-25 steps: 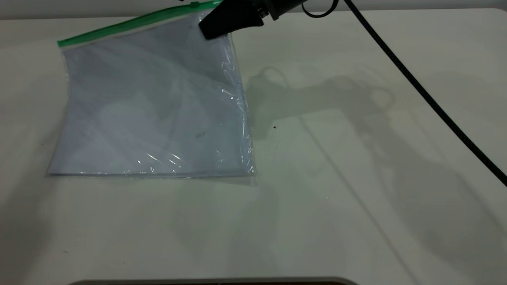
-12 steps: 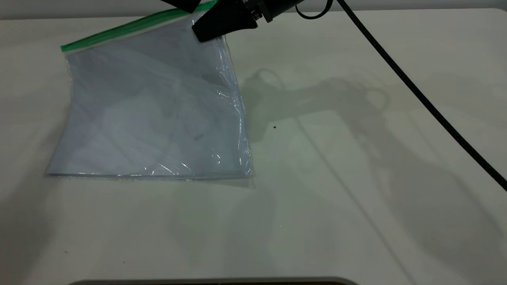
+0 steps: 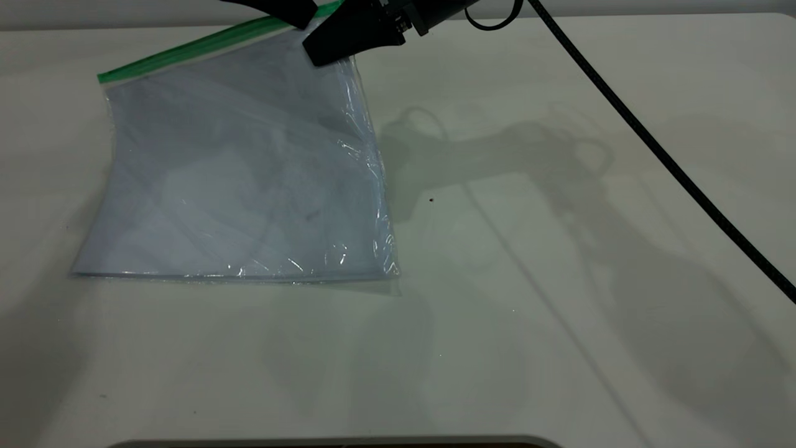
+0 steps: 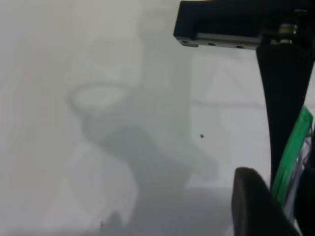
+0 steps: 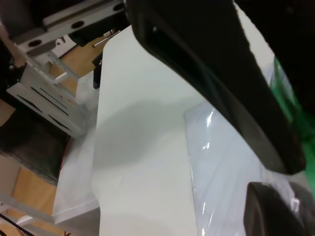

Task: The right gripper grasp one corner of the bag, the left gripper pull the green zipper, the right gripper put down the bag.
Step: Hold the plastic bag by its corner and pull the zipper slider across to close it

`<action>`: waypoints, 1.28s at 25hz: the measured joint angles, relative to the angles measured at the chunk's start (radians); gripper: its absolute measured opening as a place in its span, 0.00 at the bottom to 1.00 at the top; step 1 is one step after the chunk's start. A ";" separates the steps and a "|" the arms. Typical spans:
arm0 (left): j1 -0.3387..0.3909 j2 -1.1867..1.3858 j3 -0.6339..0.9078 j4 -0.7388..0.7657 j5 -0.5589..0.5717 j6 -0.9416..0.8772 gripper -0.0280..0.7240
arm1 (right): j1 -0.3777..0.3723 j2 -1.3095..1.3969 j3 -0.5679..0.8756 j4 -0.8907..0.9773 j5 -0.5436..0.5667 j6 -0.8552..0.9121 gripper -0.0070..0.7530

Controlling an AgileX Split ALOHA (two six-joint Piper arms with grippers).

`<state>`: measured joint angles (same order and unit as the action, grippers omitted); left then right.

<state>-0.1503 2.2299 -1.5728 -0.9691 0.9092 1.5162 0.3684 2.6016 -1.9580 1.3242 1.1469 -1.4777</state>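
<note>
The bag [image 3: 242,168], a clear pouch with white sheets inside, lies at the table's far left with its far right corner raised. The green zipper [image 3: 186,50] runs along its far edge. My right gripper [image 3: 320,53] is shut on that raised corner of the bag; its view shows the plastic [image 5: 226,162] between the jaws [image 5: 290,182] and green [image 5: 288,101] beyond. My left gripper [image 3: 298,15] reaches in from the far edge just left of the right one. In its view [image 4: 278,182] the jaws stand on both sides of the green strip [image 4: 293,152]. The slider tab is hidden.
A black cable [image 3: 653,146] hangs from the right arm across the right half of the white table [image 3: 559,311]. A small dark speck [image 3: 431,200] lies right of the bag. A metal frame [image 5: 44,83] stands beyond the table's edge.
My left gripper has come in from the far edge onto the green zipper, covering the slider tab. The bag and right gripper have shifted slightly left, and the strip's left end has dropped a little.
</note>
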 joint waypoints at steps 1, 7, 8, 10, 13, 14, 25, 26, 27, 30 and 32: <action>0.000 0.000 -0.001 0.000 0.000 0.000 0.30 | -0.001 0.000 0.000 -0.001 0.000 0.000 0.05; 0.000 0.001 -0.015 0.007 0.010 0.001 0.12 | -0.005 0.000 0.000 0.000 0.001 0.001 0.05; 0.000 0.002 -0.021 0.012 0.016 0.002 0.11 | -0.008 0.000 0.000 0.002 0.003 0.001 0.05; -0.001 0.003 -0.028 0.017 0.016 0.002 0.11 | -0.014 0.000 0.000 0.009 0.006 0.003 0.05; -0.002 0.003 -0.030 0.027 0.017 0.001 0.11 | -0.026 0.000 0.000 0.011 0.015 0.011 0.05; -0.003 0.003 -0.031 0.035 0.017 0.000 0.11 | -0.032 0.000 0.000 0.012 0.018 0.013 0.05; -0.002 0.004 -0.038 0.148 -0.031 -0.063 0.11 | -0.152 0.000 0.000 0.023 0.062 0.041 0.05; 0.005 0.004 -0.038 0.162 -0.033 -0.071 0.11 | -0.168 0.000 0.000 0.023 0.065 0.041 0.05; 0.014 0.004 -0.038 0.174 -0.033 -0.083 0.11 | -0.181 0.000 0.000 0.023 0.066 0.042 0.05; 0.046 0.004 -0.038 0.203 -0.033 -0.113 0.11 | -0.222 0.000 0.000 0.023 0.067 0.044 0.05; 0.068 0.004 -0.038 0.227 -0.029 -0.136 0.11 | -0.242 0.000 0.000 0.023 0.067 0.045 0.05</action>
<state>-0.0824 2.2337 -1.6108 -0.7422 0.8804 1.3798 0.1262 2.6016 -1.9580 1.3471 1.2139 -1.4325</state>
